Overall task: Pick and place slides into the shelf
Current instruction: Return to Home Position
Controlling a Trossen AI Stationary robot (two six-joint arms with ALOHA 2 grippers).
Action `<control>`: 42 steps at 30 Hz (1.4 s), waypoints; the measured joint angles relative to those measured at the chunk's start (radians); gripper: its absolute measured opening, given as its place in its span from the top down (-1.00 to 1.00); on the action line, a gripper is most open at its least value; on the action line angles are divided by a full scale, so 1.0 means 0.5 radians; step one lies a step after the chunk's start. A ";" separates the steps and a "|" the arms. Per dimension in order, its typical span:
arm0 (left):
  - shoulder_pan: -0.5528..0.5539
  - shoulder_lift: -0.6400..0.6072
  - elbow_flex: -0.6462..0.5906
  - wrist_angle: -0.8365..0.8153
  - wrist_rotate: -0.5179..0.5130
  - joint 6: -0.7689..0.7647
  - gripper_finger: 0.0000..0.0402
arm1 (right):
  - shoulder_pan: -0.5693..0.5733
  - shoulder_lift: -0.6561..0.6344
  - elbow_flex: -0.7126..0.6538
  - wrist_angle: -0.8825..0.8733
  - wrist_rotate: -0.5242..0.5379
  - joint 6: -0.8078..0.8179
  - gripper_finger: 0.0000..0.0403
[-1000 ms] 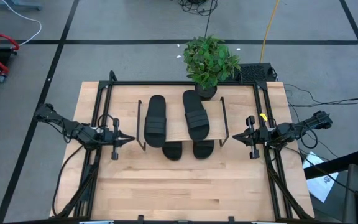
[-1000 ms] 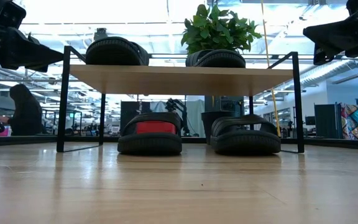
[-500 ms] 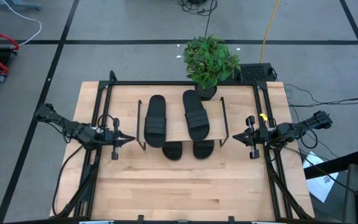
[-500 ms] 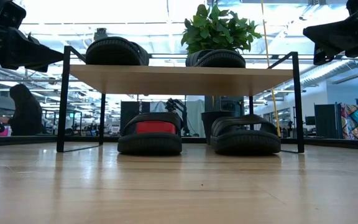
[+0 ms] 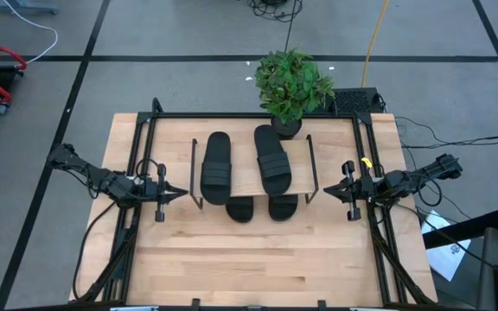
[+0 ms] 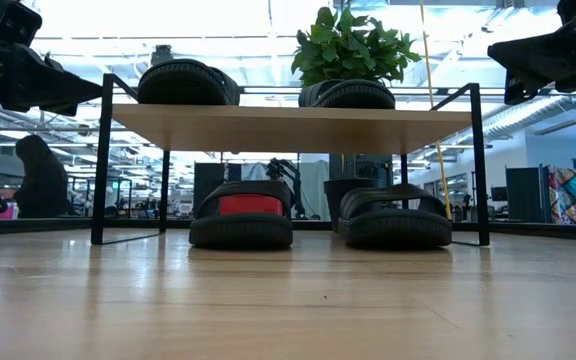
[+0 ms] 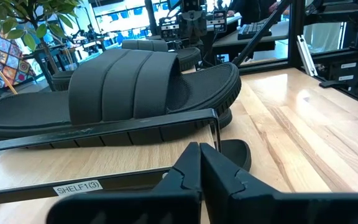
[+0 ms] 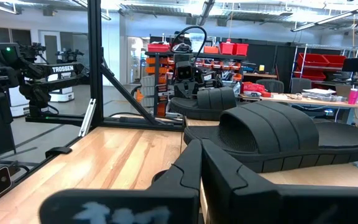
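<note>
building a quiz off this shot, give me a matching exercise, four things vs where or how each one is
1 left gripper
2 right gripper
3 plant
4 shelf

a at the far edge of the table
b shut, off the shelf's right end
c two slides on top, two beneath
d shut, off the shelf's left end

Pairs: 1-d, 2-b, 3-a, 4-c

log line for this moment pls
left claw: shut, left of shelf | right claw: shut, right of shelf | upper slides: two on top | lower slides: two underneath

grey floor (image 5: 188,34), potted plant (image 5: 292,85), ceiling lights (image 6: 218,20)
</note>
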 joint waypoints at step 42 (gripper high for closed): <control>0.002 0.000 0.000 0.000 0.000 0.000 0.98 | 0.000 0.000 0.000 0.000 0.000 0.000 1.00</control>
